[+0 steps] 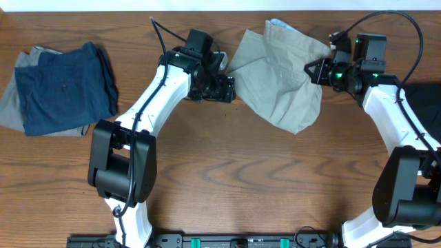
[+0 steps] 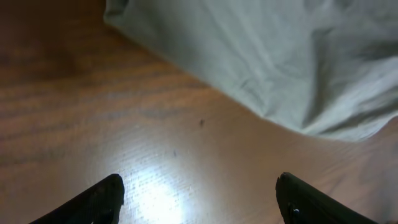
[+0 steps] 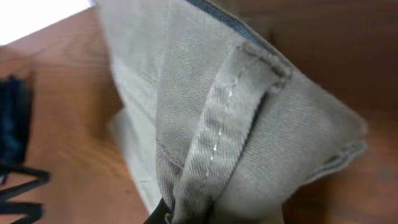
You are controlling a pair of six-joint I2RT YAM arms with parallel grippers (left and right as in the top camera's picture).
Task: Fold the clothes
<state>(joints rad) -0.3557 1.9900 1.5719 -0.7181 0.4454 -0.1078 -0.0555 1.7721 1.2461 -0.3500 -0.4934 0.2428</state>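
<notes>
The khaki-beige trousers [image 1: 279,76] lie bunched at the table's back middle. My right gripper [image 1: 318,71] is shut on their right edge; the right wrist view shows the waistband with a belt loop [image 3: 236,118] pinched and lifted at the jaws. My left gripper [image 1: 231,88] is open and empty just left of the trousers, hovering over bare wood; in the left wrist view its fingers [image 2: 199,196] are wide apart, and the cloth [image 2: 273,56] lies ahead of them. A folded navy blue garment [image 1: 65,86] lies on a grey garment [image 1: 10,103] at far left.
A dark cloth [image 1: 427,103] lies at the right edge near the right arm. The wooden table [image 1: 227,179] stretches toward the front between the two arm bases.
</notes>
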